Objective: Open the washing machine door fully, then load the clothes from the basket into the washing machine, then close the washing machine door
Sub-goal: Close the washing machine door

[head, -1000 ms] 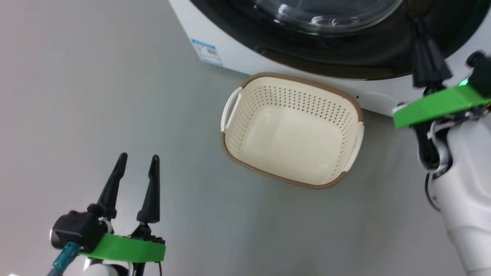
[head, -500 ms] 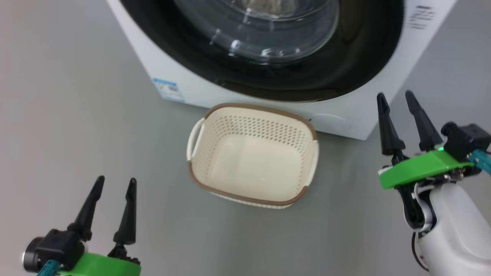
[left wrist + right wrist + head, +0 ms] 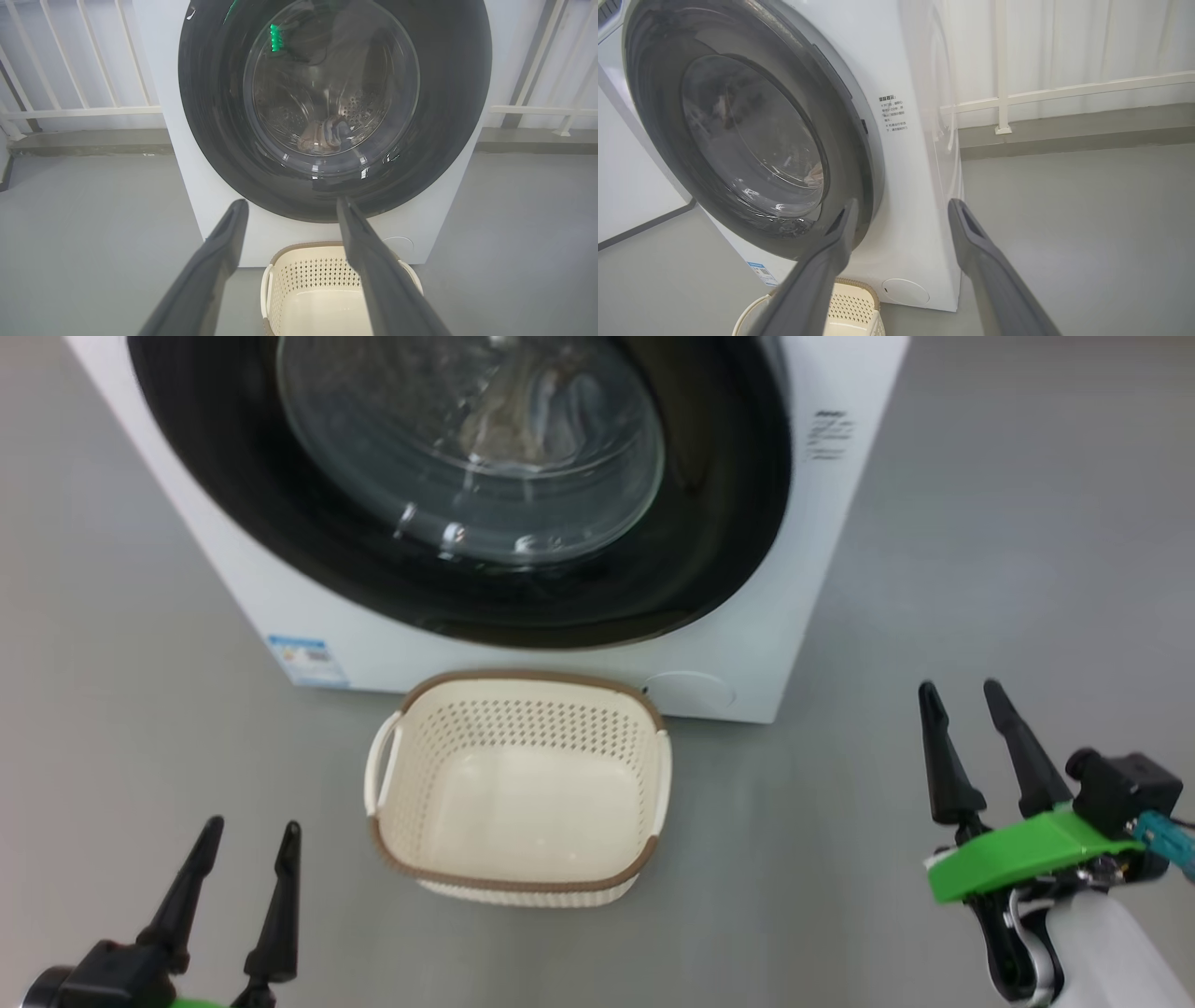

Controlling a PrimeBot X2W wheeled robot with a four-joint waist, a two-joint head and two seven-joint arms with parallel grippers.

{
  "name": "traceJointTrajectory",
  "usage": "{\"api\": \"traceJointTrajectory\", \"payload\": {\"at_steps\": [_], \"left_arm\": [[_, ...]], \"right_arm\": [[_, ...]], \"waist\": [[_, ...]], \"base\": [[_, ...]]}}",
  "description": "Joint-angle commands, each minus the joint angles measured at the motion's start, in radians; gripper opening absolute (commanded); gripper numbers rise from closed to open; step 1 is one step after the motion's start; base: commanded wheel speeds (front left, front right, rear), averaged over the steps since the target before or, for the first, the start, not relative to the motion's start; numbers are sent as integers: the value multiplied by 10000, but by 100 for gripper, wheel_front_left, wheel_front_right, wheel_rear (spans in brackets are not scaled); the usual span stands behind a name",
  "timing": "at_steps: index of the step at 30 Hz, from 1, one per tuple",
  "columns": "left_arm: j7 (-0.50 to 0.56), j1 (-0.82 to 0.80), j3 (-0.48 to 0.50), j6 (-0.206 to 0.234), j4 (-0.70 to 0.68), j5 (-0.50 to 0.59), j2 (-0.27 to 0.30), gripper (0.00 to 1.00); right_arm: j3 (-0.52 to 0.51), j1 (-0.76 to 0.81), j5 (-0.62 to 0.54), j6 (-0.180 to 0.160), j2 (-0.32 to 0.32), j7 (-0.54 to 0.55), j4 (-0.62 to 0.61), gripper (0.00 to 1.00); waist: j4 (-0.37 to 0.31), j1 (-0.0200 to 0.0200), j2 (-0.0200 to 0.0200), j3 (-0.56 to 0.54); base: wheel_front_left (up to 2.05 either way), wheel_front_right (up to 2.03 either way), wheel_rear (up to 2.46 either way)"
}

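Observation:
The washing machine (image 3: 822, 523) stands ahead with its door (image 3: 719, 523) lying flat against the front, black rim around the glass bowl. Behind the glass, the clothes (image 3: 323, 136) lie as a crumpled bundle low in the drum, also dimly seen in the head view (image 3: 509, 415). The cream basket (image 3: 518, 882) sits on the floor right in front of the machine, with nothing in it. My left gripper (image 3: 254, 824) is open at the lower left, short of the basket. My right gripper (image 3: 959, 688) is open to the right of the machine, holding nothing. The door (image 3: 738, 130) shows beyond the right gripper (image 3: 903, 203).
Grey floor (image 3: 1027, 523) spreads on both sides of the machine. A white railing (image 3: 79, 111) and a low ledge (image 3: 1064, 135) run behind it. A blue label (image 3: 303, 658) marks the machine's lower left corner.
The head camera has swung, so the whole picture has shifted. My right gripper has left the door's rim, opened, and dropped back to the right of the machine.

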Motion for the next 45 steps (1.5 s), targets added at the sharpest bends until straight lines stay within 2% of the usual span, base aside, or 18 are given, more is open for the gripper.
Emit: {"api": "traceJointTrajectory", "payload": {"at_steps": [1, 21, 45], "left_arm": [[-65, 25, 406, 6, -169, 38, 320, 100], [-65, 553, 909, 6, -89, 52, 406, 100], [-65, 578, 1077, 6, -171, 166, 367, 100]], "right_arm": [[137, 223, 0, 0, -46, -49, -301, 100], [-267, 1641, -48, 0, -189, -49, -596, 100], [-471, 1987, -123, 0, -117, -49, -757, 100]], "waist": [[-649, 1, 0, -607], [-1801, 1, 0, -1109], [-1905, 1, 0, -1067]], "base": [[0, 0, 0], [0, 0, 0], [0, 0, 0]]}}
